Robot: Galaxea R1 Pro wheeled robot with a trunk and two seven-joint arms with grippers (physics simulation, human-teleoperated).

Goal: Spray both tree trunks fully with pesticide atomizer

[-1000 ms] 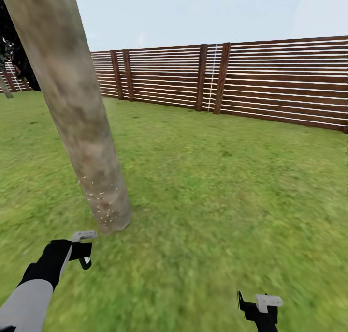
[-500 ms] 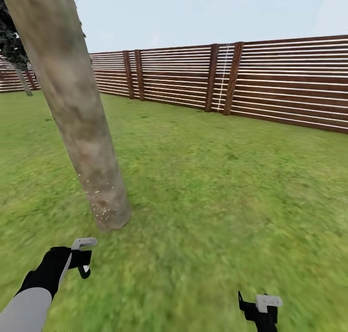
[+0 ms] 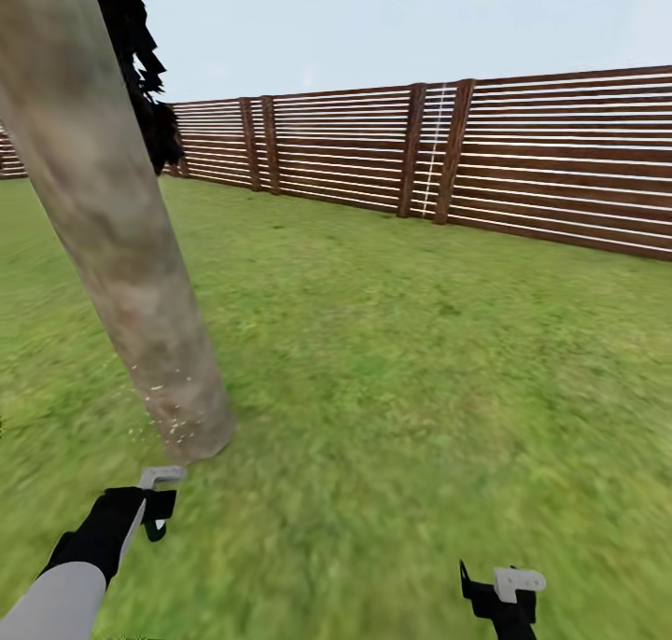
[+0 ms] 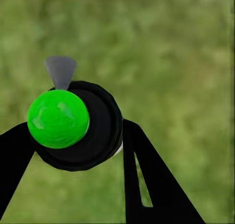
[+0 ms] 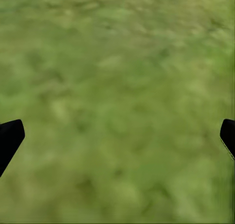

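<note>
The head camera looks forward and down over the lawn (image 3: 420,388) toward the fence (image 3: 523,155), the tree trunk (image 3: 112,248) just ahead of the left gripper (image 3: 157,505). Each wrist camera stares down along its fingers at grass (blurred), the ground all three share.

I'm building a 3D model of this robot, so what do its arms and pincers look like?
The left arm has a pale grey forearm and a black wrist section. The left pincer and right pincer are black, each with a light grey bracket on top. Up close, the fingers are flat, black and tapered, one with a narrow slot.
</note>
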